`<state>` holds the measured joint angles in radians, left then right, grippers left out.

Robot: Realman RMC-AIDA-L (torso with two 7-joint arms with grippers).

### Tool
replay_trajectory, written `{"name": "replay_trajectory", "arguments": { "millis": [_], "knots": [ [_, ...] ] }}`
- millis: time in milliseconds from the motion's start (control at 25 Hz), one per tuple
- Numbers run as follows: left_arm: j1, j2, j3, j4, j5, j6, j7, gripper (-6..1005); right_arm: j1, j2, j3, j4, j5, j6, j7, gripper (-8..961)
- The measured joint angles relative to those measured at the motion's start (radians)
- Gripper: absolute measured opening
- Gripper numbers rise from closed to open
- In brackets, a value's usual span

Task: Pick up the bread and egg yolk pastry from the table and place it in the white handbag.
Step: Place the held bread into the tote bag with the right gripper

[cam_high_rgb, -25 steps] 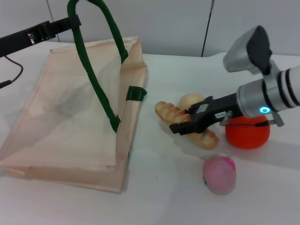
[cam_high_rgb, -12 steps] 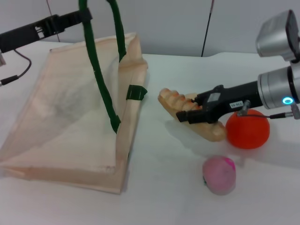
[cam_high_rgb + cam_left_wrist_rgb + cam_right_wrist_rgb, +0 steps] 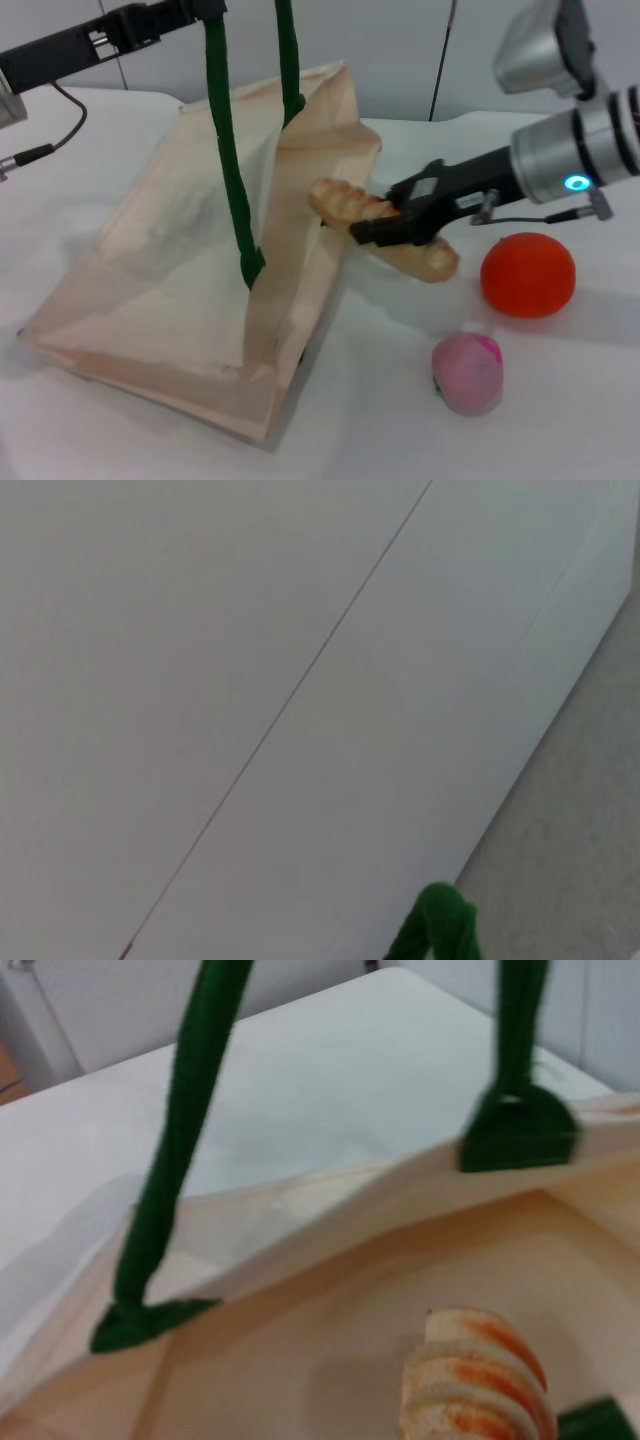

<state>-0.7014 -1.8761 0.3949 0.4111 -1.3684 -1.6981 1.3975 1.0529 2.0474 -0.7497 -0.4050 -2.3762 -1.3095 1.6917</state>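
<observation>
The white handbag lies on the table with its open side raised. My left gripper is at the top of the head view, shut on the green handles, and holds them up. My right gripper is shut on the striped bread and holds it in the air, one end at the bag's mouth. In the right wrist view the bread's end points into the bag's opening between the handles. The egg yolk pastry is hidden.
An orange ball sits on the white table to the right of the bread. A pink ball lies nearer the front. A cable runs at the far left. The left wrist view shows only wall and a handle tip.
My left gripper moved up and right with the handles, lifting and opening the bag's mouth. My right gripper lifted the bread off the table and carried it left to the bag's edge.
</observation>
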Motion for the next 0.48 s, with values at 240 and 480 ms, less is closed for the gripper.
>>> {"name": "replay_trajectory", "arguments": {
  "millis": [240,480],
  "knots": [
    [-0.002,0.000,-0.001,0.002,-0.004,-0.002,0.000,119,0.105,0.005,-0.039,0.076,0.002,0.011,0.007,379],
    [-0.018,0.000,0.005,0.002,-0.004,0.000,0.000,119,0.245,0.008,-0.056,0.216,0.002,0.104,0.000,353]
  ]
}}
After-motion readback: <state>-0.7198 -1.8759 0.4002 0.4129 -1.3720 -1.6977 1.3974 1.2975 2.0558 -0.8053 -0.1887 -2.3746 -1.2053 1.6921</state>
